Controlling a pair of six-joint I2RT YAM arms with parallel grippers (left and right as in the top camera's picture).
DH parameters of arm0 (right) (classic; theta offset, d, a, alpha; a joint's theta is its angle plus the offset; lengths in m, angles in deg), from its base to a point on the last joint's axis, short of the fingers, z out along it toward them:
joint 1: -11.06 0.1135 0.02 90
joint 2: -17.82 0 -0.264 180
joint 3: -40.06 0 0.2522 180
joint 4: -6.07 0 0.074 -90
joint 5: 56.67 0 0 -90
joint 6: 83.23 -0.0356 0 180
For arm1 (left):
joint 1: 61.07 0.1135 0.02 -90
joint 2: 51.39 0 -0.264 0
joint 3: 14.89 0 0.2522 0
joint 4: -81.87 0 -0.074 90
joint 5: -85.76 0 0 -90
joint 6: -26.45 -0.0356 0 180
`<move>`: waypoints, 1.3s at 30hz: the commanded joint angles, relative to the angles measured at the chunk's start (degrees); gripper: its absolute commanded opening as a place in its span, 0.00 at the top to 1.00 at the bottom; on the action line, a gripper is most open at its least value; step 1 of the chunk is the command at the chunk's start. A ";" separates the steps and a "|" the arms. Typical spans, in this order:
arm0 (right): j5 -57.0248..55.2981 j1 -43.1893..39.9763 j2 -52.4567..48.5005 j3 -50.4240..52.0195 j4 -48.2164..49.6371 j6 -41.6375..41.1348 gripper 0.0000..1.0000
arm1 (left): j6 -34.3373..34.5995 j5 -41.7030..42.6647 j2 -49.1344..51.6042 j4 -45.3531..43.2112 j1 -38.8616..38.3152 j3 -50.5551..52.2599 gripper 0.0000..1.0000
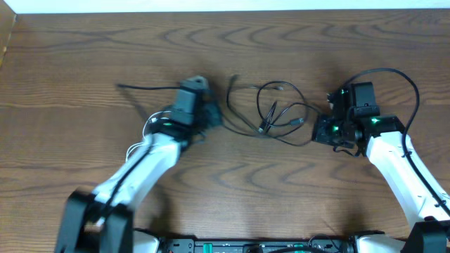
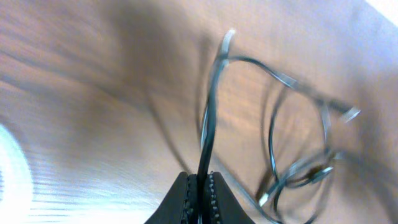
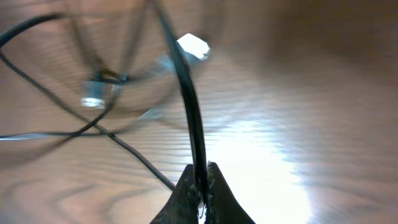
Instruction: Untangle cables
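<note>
Clamping noted: my left gripper (image 2: 198, 179) and right gripper (image 3: 202, 169) each pinch black cable (image 1: 266, 125), its loops apparently strung lengthwise between the jaws.

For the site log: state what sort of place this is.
Probably a robotics lab bench: a bare wood-grain table, a left arm and right arm based at its near edge, and thin tangled black cables between them.
</note>
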 commanded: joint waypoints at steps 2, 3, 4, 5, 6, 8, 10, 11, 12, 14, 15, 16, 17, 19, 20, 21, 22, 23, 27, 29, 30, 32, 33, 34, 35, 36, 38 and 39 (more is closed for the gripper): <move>-10.69 -0.31 1.05 -0.98 -2.01 -2.75 0.99 | -2.23 -2.01 -9.09 2.86 8.87 -0.90 0.93; -11.04 -0.31 1.05 -0.98 -2.23 -2.84 0.99 | -2.23 -2.01 -10.67 3.65 10.49 -0.90 0.92; -11.39 -0.31 1.05 -0.98 -2.38 -3.15 0.99 | -2.23 -1.79 -11.85 4.39 11.69 -0.90 0.92; -11.47 -0.31 1.05 -0.98 -2.43 -3.15 0.99 | -2.25 -1.77 -12.81 5.07 12.68 -0.90 0.92; -11.76 -0.31 1.05 -0.98 -2.45 -3.30 0.99 | -2.32 -1.86 -13.84 5.95 13.62 -0.90 0.93; -13.51 -0.31 1.05 -0.98 -2.93 -4.87 0.99 | -2.71 -1.86 -15.13 7.08 15.13 -0.90 0.92; -18.97 -0.37 1.05 -0.98 -4.98 -8.20 0.99 | -2.69 -1.84 -15.67 7.23 16.44 -0.90 0.93; -21.92 -0.44 1.05 -0.98 -6.23 -10.03 0.99 | -2.69 -1.86 -15.78 7.08 17.16 -0.90 0.93; -26.45 -0.81 1.05 -0.98 -8.57 -12.76 0.99 | -2.69 -1.86 -15.80 6.82 18.32 -0.90 0.93; -30.60 -1.75 1.05 -0.98 -11.61 -15.47 0.99 | -2.69 -1.99 -15.78 6.69 20.37 -0.90 0.93; -32.37 -2.58 1.05 -0.98 -13.22 -16.74 0.99 | -2.71 -2.10 -15.78 6.69 21.68 -0.90 0.92; -33.57 -3.50 1.05 -0.98 -14.51 -17.70 0.99 | -2.69 -2.16 -15.78 6.64 22.97 -0.90 0.92; -34.45 -4.63 1.05 -0.98 -15.69 -18.45 0.99 | -2.71 -2.25 -15.78 6.58 24.65 -0.90 0.92; -34.84 -7.56 1.05 -0.98 -17.27 -18.95 0.99 | -2.69 -2.23 -15.78 6.58 28.02 -0.90 0.92; -34.82 -9.40 1.05 -0.98 -17.79 -18.95 0.99 | -2.69 -2.23 -15.78 6.60 29.83 -0.90 0.92; -34.82 -11.21 1.05 -0.98 -18.21 -18.95 0.99 | -2.67 -2.16 -15.78 6.69 31.69 -0.90 0.92; -34.82 -13.07 1.05 -0.98 -18.43 -18.95 0.99 | -2.69 -2.03 -15.78 6.82 33.42 -0.90 0.92; -34.82 -14.60 1.05 -0.98 -18.56 -18.95 0.99 | -2.69 -2.03 -15.78 6.99 34.82 -0.90 0.92; -34.77 -20.90 1.05 -0.98 -18.75 -18.69 0.99 | -2.67 -2.05 -15.74 7.19 39.85 -0.90 0.92; -34.82 -23.67 1.05 -0.98 -18.69 -18.14 0.99 | -2.64 -2.29 -15.74 7.15 41.86 -0.90 0.92; -34.80 -25.57 1.05 -0.98 -18.60 -18.03 0.99 | -2.67 -2.32 -15.67 6.97 42.95 -0.90 0.92; -34.45 -28.46 1.05 -0.98 -18.36 -17.81 0.99 | -2.67 -2.27 -15.54 6.78 44.74 -0.90 0.92; -33.92 -29.79 1.05 -0.98 -18.14 -17.38 0.99 | -2.67 -2.27 -15.50 6.80 45.48 -0.90 0.92; -32.98 -31.34 1.05 -0.98 -17.68 -16.52 0.99 | -2.69 -2.23 -15.50 6.82 46.03 -0.90 0.92; -31.15 -32.72 1.05 -0.98 -17.03 -14.86 0.99 | -2.71 -2.25 -15.50 6.84 46.31 -0.90 0.92; -28.96 -33.83 1.05 -0.98 -16.31 -13.07 0.99 | -3.23 -2.25 -15.50 6.88 46.40 -0.90 0.92; -24.81 -35.54 1.05 -0.98 -14.40 -9.60 0.99 | -4.22 -2.25 -15.47 7.02 46.34 -0.90 0.92; -24.04 -35.98 1.03 -0.98 -13.81 -9.22 0.99 | -4.22 -2.27 -15.39 7.04 46.34 -0.90 0.93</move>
